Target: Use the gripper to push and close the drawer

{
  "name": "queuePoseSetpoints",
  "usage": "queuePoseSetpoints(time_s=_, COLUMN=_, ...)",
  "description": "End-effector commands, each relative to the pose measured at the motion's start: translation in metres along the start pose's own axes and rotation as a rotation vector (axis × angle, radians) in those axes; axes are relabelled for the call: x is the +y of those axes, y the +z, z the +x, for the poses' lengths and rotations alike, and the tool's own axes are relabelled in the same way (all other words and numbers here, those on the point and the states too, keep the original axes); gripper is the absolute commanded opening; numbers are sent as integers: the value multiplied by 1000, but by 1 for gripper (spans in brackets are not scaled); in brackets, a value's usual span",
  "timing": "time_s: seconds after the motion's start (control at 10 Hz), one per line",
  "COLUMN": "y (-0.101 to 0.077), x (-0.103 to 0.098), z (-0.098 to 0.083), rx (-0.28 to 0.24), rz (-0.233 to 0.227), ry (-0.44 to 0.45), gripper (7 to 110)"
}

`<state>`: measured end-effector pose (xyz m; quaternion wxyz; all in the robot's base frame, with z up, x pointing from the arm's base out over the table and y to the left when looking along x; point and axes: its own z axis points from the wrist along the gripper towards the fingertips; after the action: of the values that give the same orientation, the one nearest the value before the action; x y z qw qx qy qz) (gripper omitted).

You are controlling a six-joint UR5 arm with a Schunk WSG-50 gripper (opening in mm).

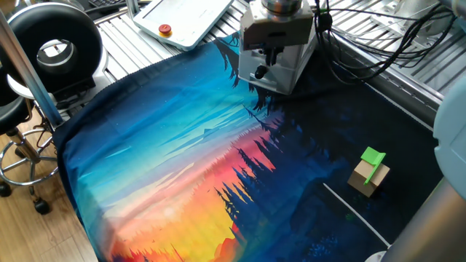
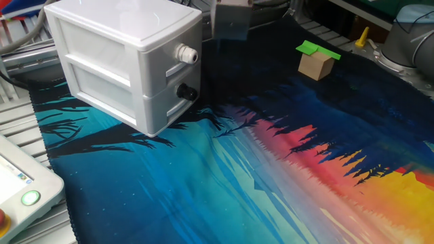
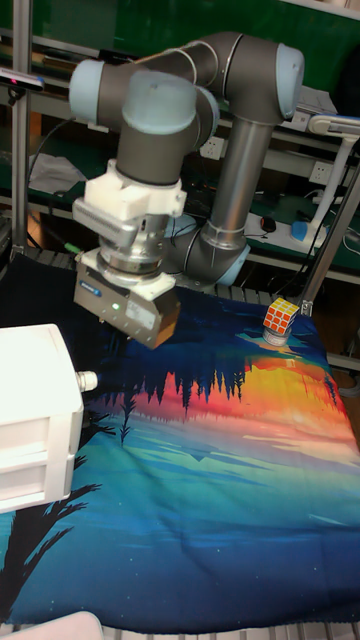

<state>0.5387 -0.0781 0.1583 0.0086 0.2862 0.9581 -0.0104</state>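
The white cabinet (image 2: pixel 115 41) stands at the back left of the cloth. Its upper drawer (image 2: pixel 168 59) carries a round pale knob (image 2: pixel 184 53) and looks pushed in level with the lower front, which has a dark knob (image 2: pixel 184 92). My gripper (image 2: pixel 229 20) hangs blurred above and to the right of the drawer front, not touching it. In one fixed view the gripper (image 1: pixel 272 55) sits over the cabinet (image 1: pixel 284 73), its dark fingers close together with nothing between them. In the tall view the gripper (image 3: pixel 135 312) hovers above and right of the knob (image 3: pixel 86 380).
A tan block with a green piece (image 2: pixel 316 61) stands on the dark part of the cloth (image 2: pixel 271 176). A colour cube (image 3: pixel 280 318) lies at the cloth's far edge. A teach pendant (image 1: pixel 186 18) lies beyond the cloth, cables (image 1: pixel 364 44) trail behind the cabinet, and a stool (image 1: pixel 22 138) stands beside the table.
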Motion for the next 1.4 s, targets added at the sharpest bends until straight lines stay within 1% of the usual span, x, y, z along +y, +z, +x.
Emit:
queuePoseSetpoints(time_s=0.0, y=-38, x=21, z=21, rx=17, rz=-26, ry=-8, gripper=7)
queuePoseSetpoints(time_s=0.1, y=-49, x=29, z=29, rx=19, rz=-35, ry=-18, gripper=7)
queuePoseSetpoints(time_s=0.2, y=-58, x=37, z=35, rx=16, rz=-48, ry=-67, gripper=7)
queuePoseSetpoints(time_s=0.3, y=-62, x=44, z=37, rx=10, rz=-62, ry=-140, gripper=7)
queuePoseSetpoints(time_s=0.4, y=-63, x=49, z=39, rx=5, rz=-76, ry=-241, gripper=7)
queuePoseSetpoints(time_s=0.5, y=-64, x=51, z=39, rx=2, rz=-80, ry=-285, gripper=7)
queuePoseSetpoints(time_s=0.6, y=-65, x=53, z=38, rx=-6, rz=-78, ry=-305, gripper=7)
queuePoseSetpoints(time_s=0.8, y=-65, x=53, z=32, rx=-37, rz=-55, ry=-366, gripper=7)
queuePoseSetpoints(time_s=0.9, y=-64, x=53, z=25, rx=-62, rz=-45, ry=-415, gripper=7)
queuePoseSetpoints(time_s=1.0, y=-62, x=56, z=22, rx=-67, rz=-48, ry=-449, gripper=7)
queuePoseSetpoints(time_s=1.1, y=-61, x=59, z=23, rx=-66, rz=-56, ry=-481, gripper=7)
queuePoseSetpoints(time_s=1.2, y=-61, x=59, z=25, rx=-59, rz=-56, ry=-531, gripper=7)
queuePoseSetpoints(time_s=1.3, y=-60, x=59, z=30, rx=-34, rz=-60, ry=-583, gripper=7)
